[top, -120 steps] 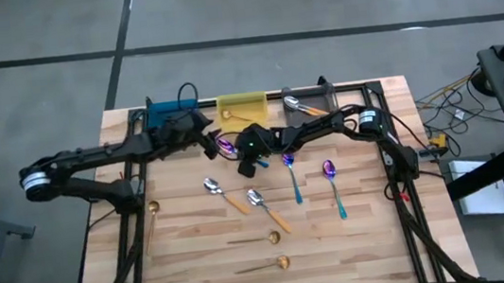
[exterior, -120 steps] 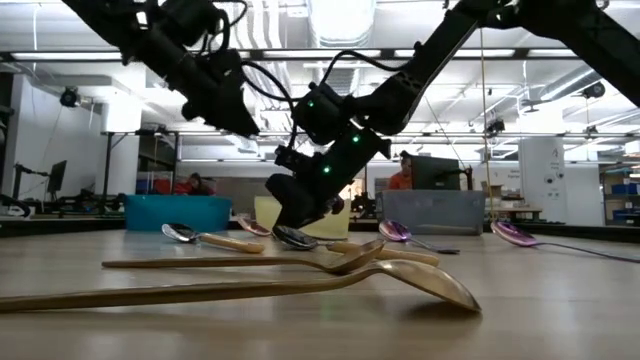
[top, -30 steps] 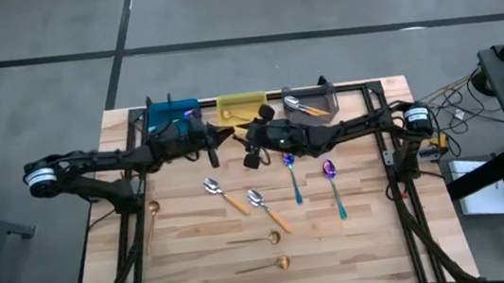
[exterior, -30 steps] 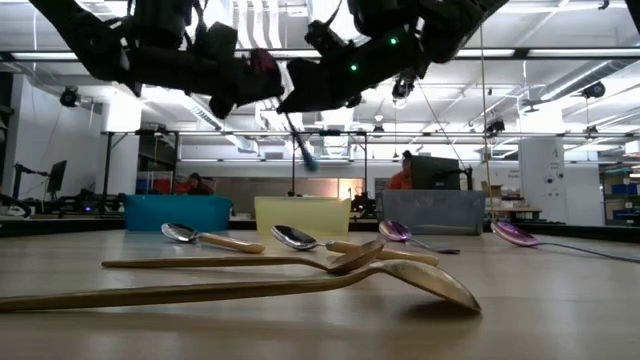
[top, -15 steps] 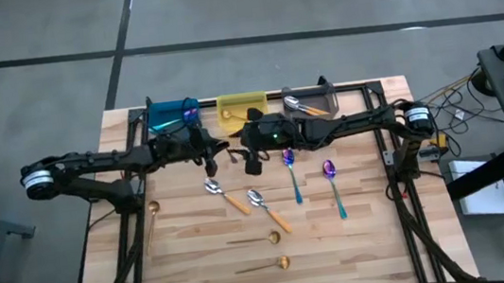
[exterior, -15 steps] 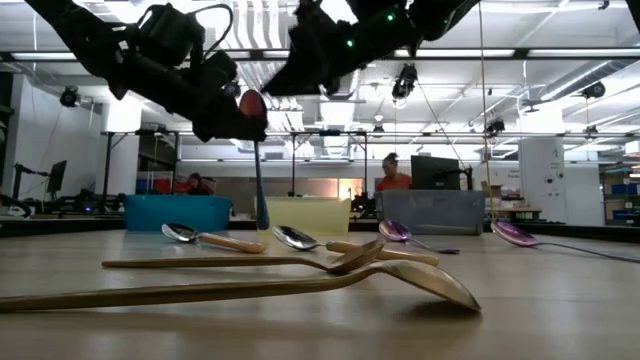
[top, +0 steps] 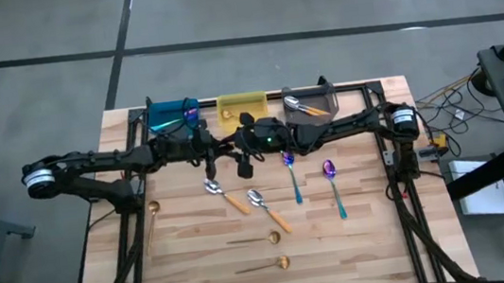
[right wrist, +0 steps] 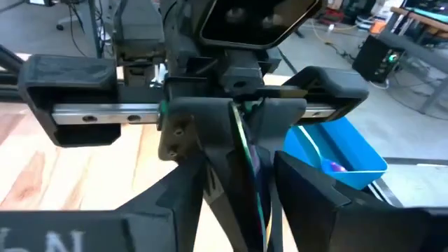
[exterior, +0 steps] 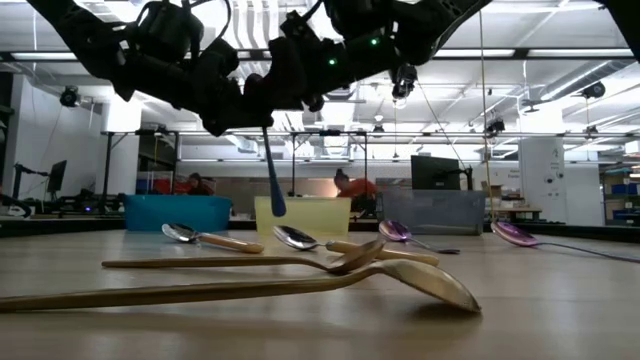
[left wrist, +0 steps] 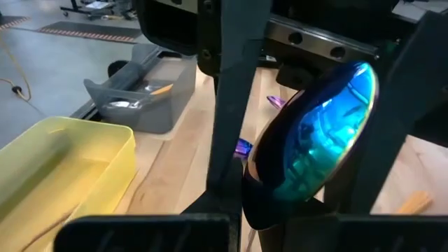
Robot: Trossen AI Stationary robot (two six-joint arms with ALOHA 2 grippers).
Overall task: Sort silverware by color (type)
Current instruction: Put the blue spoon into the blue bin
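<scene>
My left gripper (top: pixel 213 148) is above the table's far middle, shut on an iridescent purple-blue spoon (left wrist: pixel 315 140). The spoon's teal handle (exterior: pixel 271 175) hangs down in front of the yellow bin. My right gripper (top: pixel 232 149) faces it at close range and is open. In the right wrist view its fingers (right wrist: pixel 199 178) stand on either side of the spoon's edge (right wrist: pixel 246 150). Two teal-handled spoons (top: pixel 292 175), two orange-handled spoons (top: pixel 226 195) and three gold spoons (top: pixel 259 240) lie flat on the table. My left gripper pinches the spoon at its bowl end (left wrist: pixel 257 178) between its two fingers, which come nearly level from the table's left. The bowl shows between the fingers. The handle hangs almost straight down below them, clear of the table.
Along the far edge stand a blue bin (top: pixel 169 115) holding a purple spoon (right wrist: pixel 334 166), a yellow bin (top: pixel 243 100), and a gray bin (top: pixel 320 89) with orange-handled spoons. One gold spoon (top: pixel 152 215) lies by the left frame rail. A person moves in the room behind.
My left gripper has tipped, and the spoon in it has swung from a slant to hanging almost straight down, its handle tip now farther toward the table's left. My right gripper has moved a little toward the table's left, closer to my left gripper.
</scene>
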